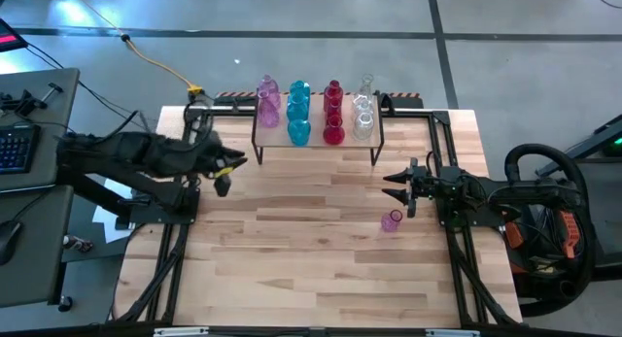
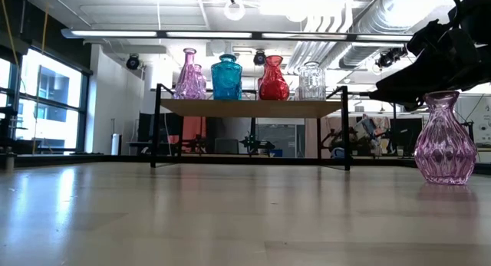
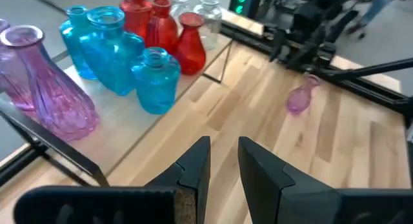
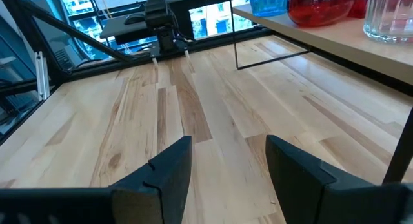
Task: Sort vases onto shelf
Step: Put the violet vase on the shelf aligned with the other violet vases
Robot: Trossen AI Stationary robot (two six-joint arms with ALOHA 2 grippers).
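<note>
1. Nearest the low camera, at the right edge of that frame, a pink vase (image 2: pixel 444 139) stands upright on the table (image 1: pixel 321 250), alone and well apart from the shelf (image 1: pixel 317 143)
2. From above, this vase sits right of centre, just below and left of the right gripper (image 1: pixel 397 185), which hangs beside it without touching
3. Seen from its own wrist, the right gripper's jaws stand apart with nothing between them; only bare tabletop shows in the gap
4. Left gripper (image 1: pixel 224 178) hovers at the left of the overhead frame, below the shelf's left end, its jaws narrow with a slim empty gap
5. Already on the shelf, in the upper centre, stand pink vases (image 1: pixel 267 101), teal vases (image 1: pixel 298 112), red vases (image 1: pixel 333 112) and clear vases (image 1: pixel 363 108), packed in columns
6. By the look of it, one vase remains to sort
7. Risks: a fingertip nudging the round glass body could tip or roll it; a grip on the narrow neck may slip; squeezing it in beside the other pink ones could knock a neighbour off the edge
</note>
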